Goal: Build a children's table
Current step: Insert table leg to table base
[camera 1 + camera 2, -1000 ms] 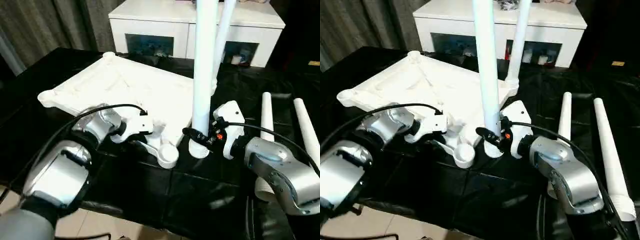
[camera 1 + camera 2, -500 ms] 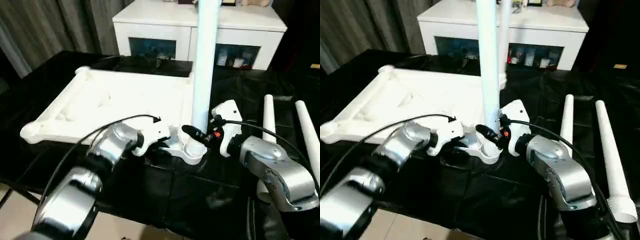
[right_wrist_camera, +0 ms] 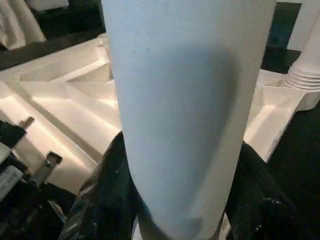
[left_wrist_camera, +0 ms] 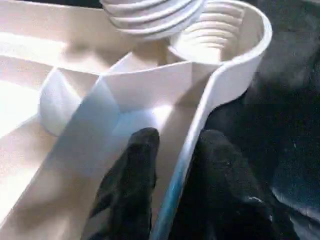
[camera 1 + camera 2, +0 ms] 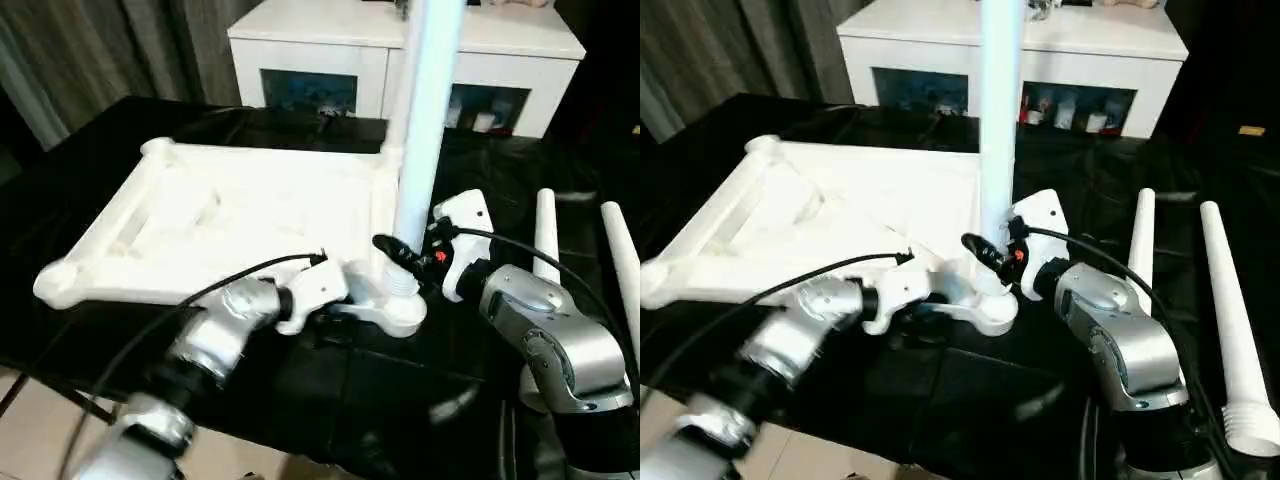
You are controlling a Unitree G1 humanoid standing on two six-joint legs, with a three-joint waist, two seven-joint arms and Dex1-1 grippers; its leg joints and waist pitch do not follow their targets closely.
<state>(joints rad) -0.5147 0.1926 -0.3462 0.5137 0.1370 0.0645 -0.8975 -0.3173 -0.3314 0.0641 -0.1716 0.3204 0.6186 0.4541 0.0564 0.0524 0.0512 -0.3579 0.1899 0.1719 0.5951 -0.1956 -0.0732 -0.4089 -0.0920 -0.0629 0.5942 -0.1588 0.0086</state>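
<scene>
The right gripper [image 5: 392,252] clasped the upright leg [image 5: 425,130], threaded end directly above the corner socket [image 4: 220,37]; the left gripper [image 4: 172,150] pinched the tabletop [image 5: 230,215] rim beside it.

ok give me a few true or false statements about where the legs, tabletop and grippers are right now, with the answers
1. The right gripper is clamped on an upright leg just above a corner socket. True.
2. The left gripper has one finger on each side of the tabletop rim. True.
3. The tabletop lies smooth side up. False: its ribbed underside faces up.
4. Two loose legs lie on the black surface by the robot's right arm. True.
5. The held leg's threaded end is fully screwed into the socket. False: in the left wrist view its threads sit exposed above the socket.
6. All four corners already carry legs. False: the two corners on the robot's left are bare.
</scene>
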